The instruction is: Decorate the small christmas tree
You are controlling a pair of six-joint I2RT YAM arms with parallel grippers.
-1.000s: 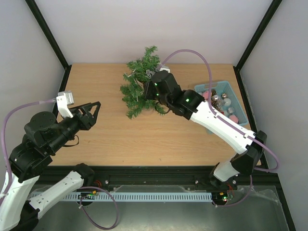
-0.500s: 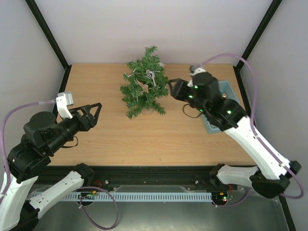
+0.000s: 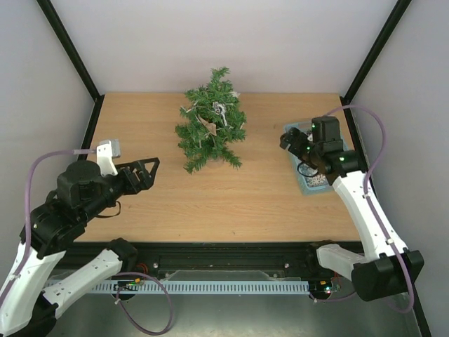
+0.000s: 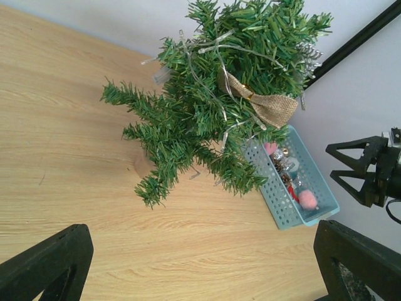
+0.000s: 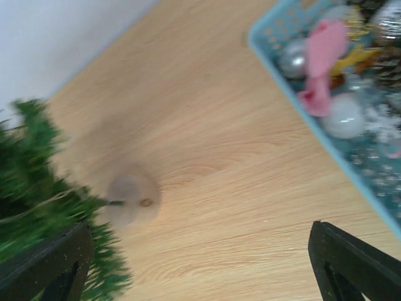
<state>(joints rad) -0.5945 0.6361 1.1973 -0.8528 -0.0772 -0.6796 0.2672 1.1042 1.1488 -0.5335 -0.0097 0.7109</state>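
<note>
Overhead, at lower left of the frame: left gripper [image 3: 150,175], jaws spread wide, nothing between them, touching nothing. At right: right gripper [image 3: 287,140], by the left rim of the light-blue basket [image 3: 313,187] of ornaments, jaws likewise wide apart and empty. At upper centre of the wooden table [image 3: 210,210]: small christmas tree [image 3: 210,130], well apart from both grippers, with a burlap bow [image 4: 272,106] on its branches. Blurred at lower left of the right wrist view: the tree's pale round base on the table.
</note>
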